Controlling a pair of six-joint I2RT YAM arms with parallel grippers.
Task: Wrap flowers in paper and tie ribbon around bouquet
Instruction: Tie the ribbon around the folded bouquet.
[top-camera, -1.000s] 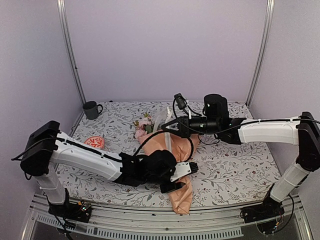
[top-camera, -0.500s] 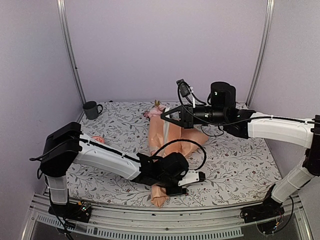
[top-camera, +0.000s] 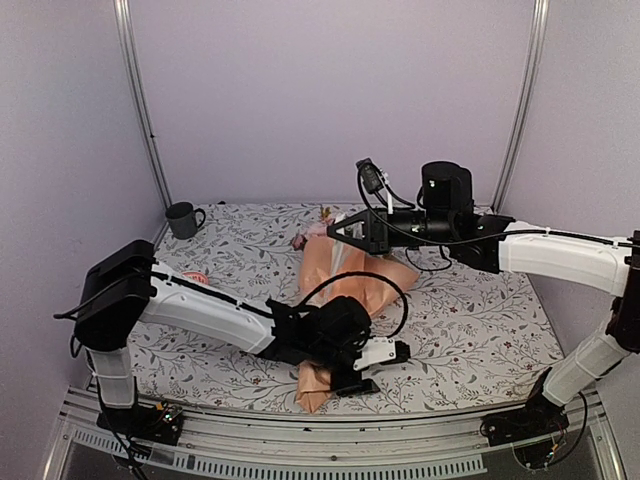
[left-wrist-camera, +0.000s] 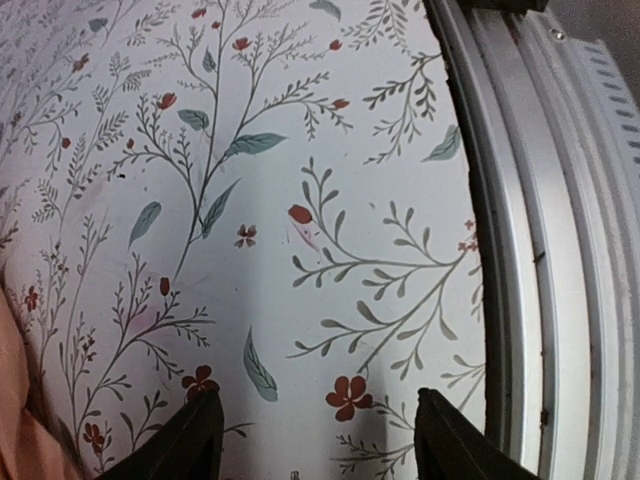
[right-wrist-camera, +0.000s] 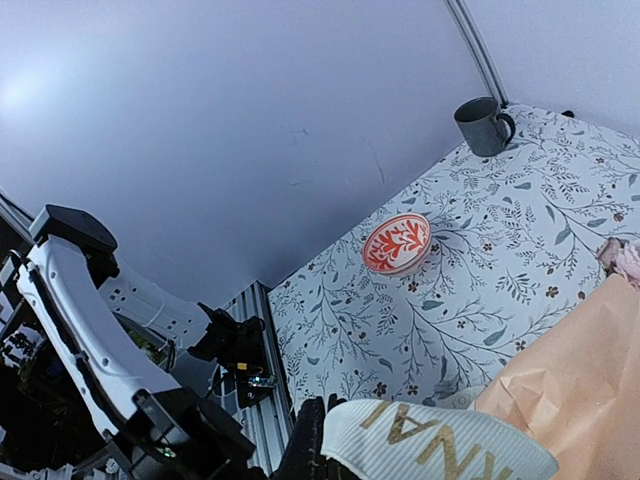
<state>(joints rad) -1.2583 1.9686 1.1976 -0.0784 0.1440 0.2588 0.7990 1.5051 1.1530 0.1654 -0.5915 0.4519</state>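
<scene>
Left gripper (left-wrist-camera: 320, 447) is open: both fingertips are spread with nothing between them, just bare leaf-print tablecloth (left-wrist-camera: 300, 150) below. It sits low by the metal rail (left-wrist-camera: 520, 250) at the table's near edge. In the left wrist view, a sliver of the peach-orange paper (top-camera: 350, 285) shows at the far left, beside the gripper and not in it. Right gripper (top-camera: 333, 229) is closed and raised over the middle of the table, pointing left. The cream-white ribbon (right-wrist-camera: 430, 440), ribbed with gold lettering, sits right at its fingertips and looks pinched there. The bouquet (top-camera: 335, 300) runs lengthwise down the table centre. The paper cone's narrow end lies at the near edge, close to the left wrist, and its wide end is up under the right gripper. Only a few pink blooms of the flowers (top-camera: 303, 240) show, at the far end of the paper; the stems are hidden inside. A dark grey mug (top-camera: 182, 218) stands in the far-left corner. A red-and-white dish (right-wrist-camera: 397, 243) sits on the left side, well apart from the bouquet.
</scene>
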